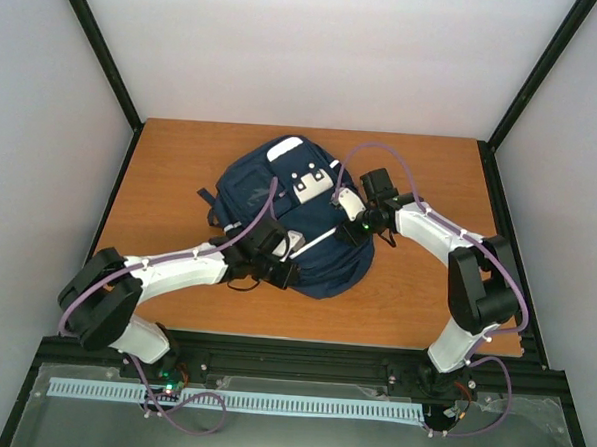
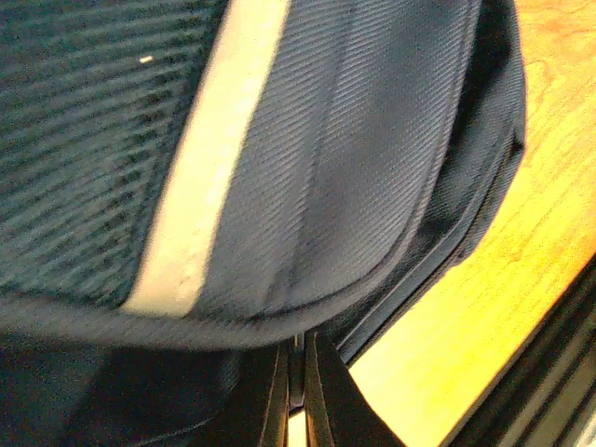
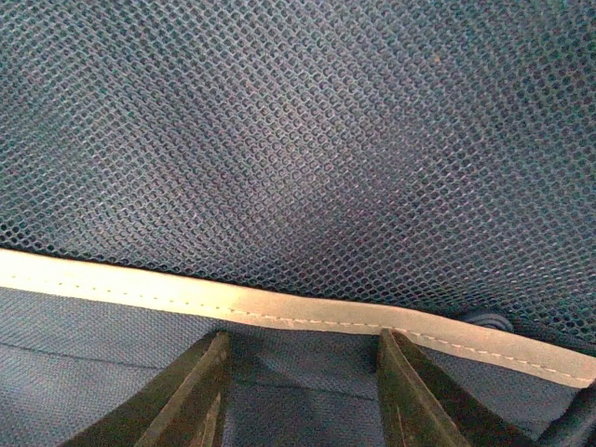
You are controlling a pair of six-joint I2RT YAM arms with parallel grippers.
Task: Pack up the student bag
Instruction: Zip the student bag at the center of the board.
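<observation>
The bag (image 1: 242, 188) lies flat at the middle of the table (image 1: 171, 167), opening being the step in hand; my left gripper (image 2: 296, 352) sits pinched narrow at its seam (image 2: 279, 312), my right gripper (image 3: 298, 343) is part open over the mesh (image 3: 298, 140), and the next move calls for finding the zip.

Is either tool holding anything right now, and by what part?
The left tool seems pinched on the student bag at its piped edge; the right tool is open over mesh, holding nothing.
</observation>
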